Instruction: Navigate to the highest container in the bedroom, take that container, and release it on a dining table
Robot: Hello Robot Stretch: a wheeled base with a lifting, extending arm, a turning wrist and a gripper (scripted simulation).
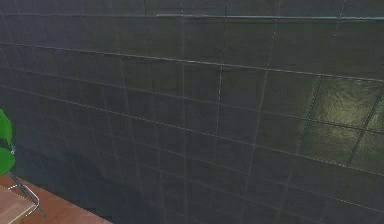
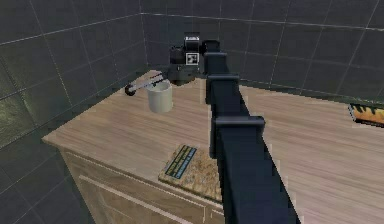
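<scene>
In the arm side view my arm [image 2: 235, 130] reaches out over a light wooden top [image 2: 110, 125] toward the dark tiled corner. At the arm's far end sits the gripper [image 2: 142, 82], its thin fingers pointing to the view's left. A small white cup-like container [image 2: 160, 98] is right at the fingers, with the wooden top behind it. I cannot tell whether the gripper holds it or whether it stands on the top.
A flat striped object [image 2: 180, 161] lies on the top near its front edge beside the arm. A orange-yellow flat thing [image 2: 366, 113] lies at the right edge. Drawer fronts [image 2: 105, 195] show below. The forward view faces a dark tiled wall [image 1: 220, 110], with a green object [image 1: 5, 145] and wooden surface [image 1: 45, 210] at lower left.
</scene>
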